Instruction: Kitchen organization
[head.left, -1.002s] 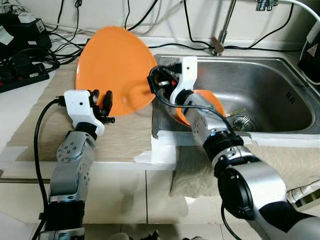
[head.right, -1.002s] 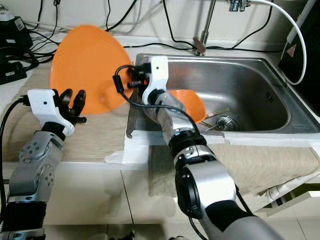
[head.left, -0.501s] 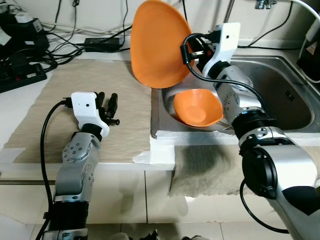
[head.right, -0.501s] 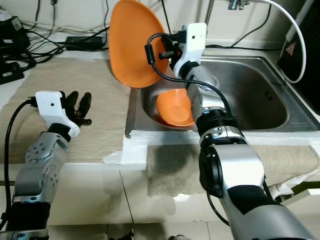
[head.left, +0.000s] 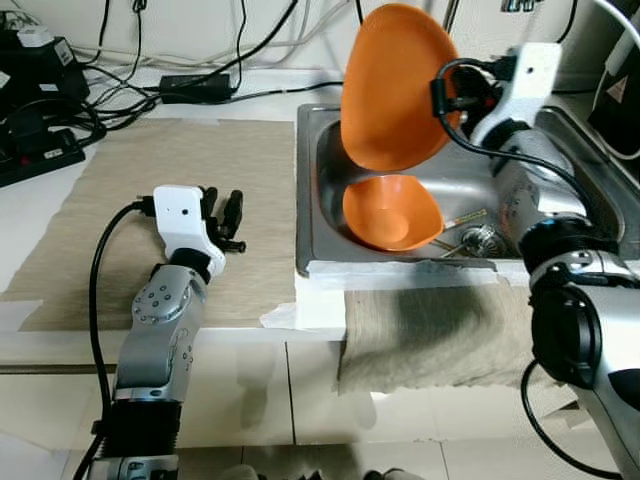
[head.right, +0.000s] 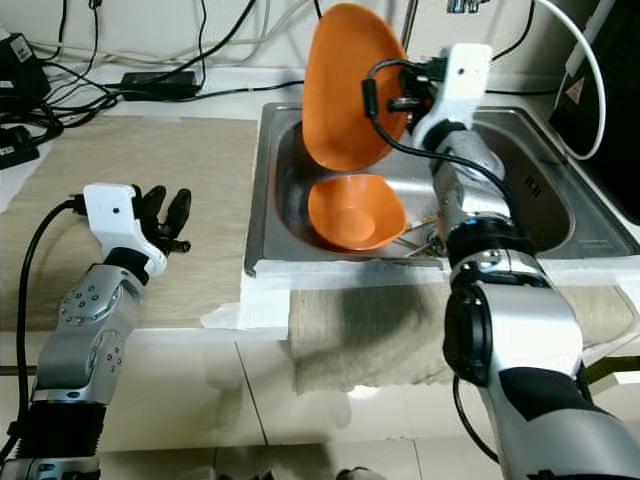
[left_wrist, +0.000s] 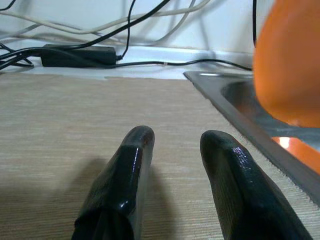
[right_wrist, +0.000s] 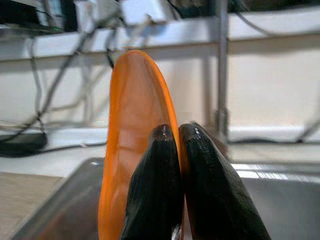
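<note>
Nearest the counter's front edge, a grey cloth (head.left: 420, 335) is seen draped over the lip just in front of the steel sink (head.left: 570, 195), with white tape along the sink's front rim. To the left of the sink, the left gripper (head.left: 228, 222) is held low over a beige woven mat (head.left: 130, 190), its two black fingers (left_wrist: 125, 175) spread apart with nothing between them.

Inside the sink, an orange bowl (head.left: 392, 212) is seen lying tilted against the left wall, with a drain strainer (head.left: 482, 240) and what look like chopsticks beside it. Directly above the bowl, a large orange plate (head.left: 392, 85) is held nearly on edge by the right gripper (right_wrist: 172, 150), whose fingers are pressed together on the plate's rim.

The plate appears to be on its way into the sink. A slip is judged the main risk: only a narrow strip of smooth rim is pinched, and the plate's weight hangs well to one side of the grip, so it could swing or drop onto the bowl below. A knock against the faucet stem (head.left: 452, 14) behind the sink is also possible if the plate is swung wide.

Behind the mat, a black power adapter (head.left: 205, 88) and a tangle of cables (head.left: 130, 60) are seen along the pale wall, with a power strip (head.left: 40, 150) at the far left of the counter.
</note>
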